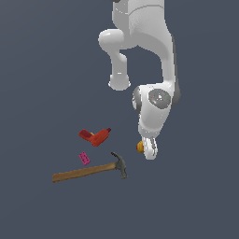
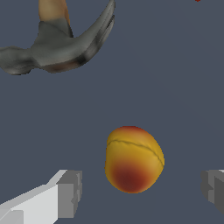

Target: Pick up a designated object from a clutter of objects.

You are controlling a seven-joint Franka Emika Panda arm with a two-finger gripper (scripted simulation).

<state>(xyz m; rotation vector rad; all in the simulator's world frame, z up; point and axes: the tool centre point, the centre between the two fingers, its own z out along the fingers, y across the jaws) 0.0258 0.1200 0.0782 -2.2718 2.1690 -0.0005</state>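
Observation:
The orange-yellow ball with a red patch (image 2: 133,159) lies on the grey floor. In the exterior view only a sliver of the ball (image 1: 139,147) shows beside the white hand. My gripper (image 2: 142,192) is open, low over the ball, one grey fingertip (image 2: 70,192) on each side of it, not touching. In the exterior view the fingers are hidden by the hand (image 1: 149,149). The hammer's dark head (image 2: 57,48) lies close by; its wooden handle (image 1: 84,172) stretches toward the exterior view's left.
A red drill-shaped tool (image 1: 95,136) lies to the exterior view's left of the ball, and a small pink card (image 1: 84,158) lies between the drill and the hammer handle. The floor is plain dark grey.

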